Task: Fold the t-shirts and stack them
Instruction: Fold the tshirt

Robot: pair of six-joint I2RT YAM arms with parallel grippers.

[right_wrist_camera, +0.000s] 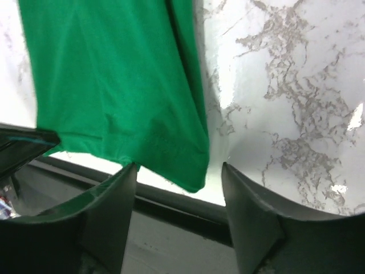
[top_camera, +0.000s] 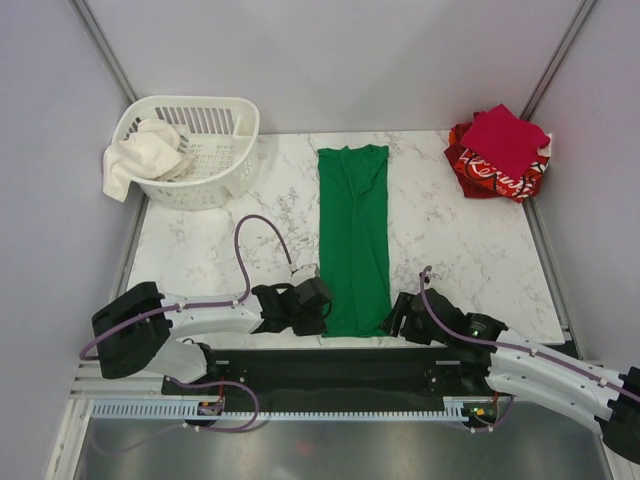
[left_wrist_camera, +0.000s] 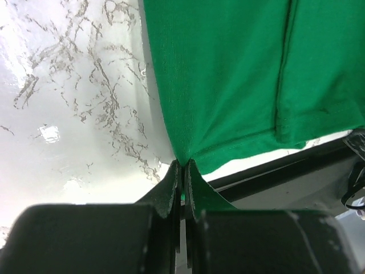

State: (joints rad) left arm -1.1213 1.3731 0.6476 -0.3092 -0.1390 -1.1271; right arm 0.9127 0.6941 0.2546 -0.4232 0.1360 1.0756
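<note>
A bright green t-shirt lies folded into a long narrow strip down the middle of the marble table, collar at the far end. My left gripper is shut on the hem's near left corner, and the green cloth bunches into the closed tips. My right gripper is open at the near right corner. That corner of the shirt hangs between the spread fingers. A folded crimson t-shirt rests on a red t-shirt with white print at the far right corner.
A white slatted basket stands at the far left with a white cloth draped over its rim. The table's near edge and a black rail run just below the shirt's hem. Grey walls close in on three sides.
</note>
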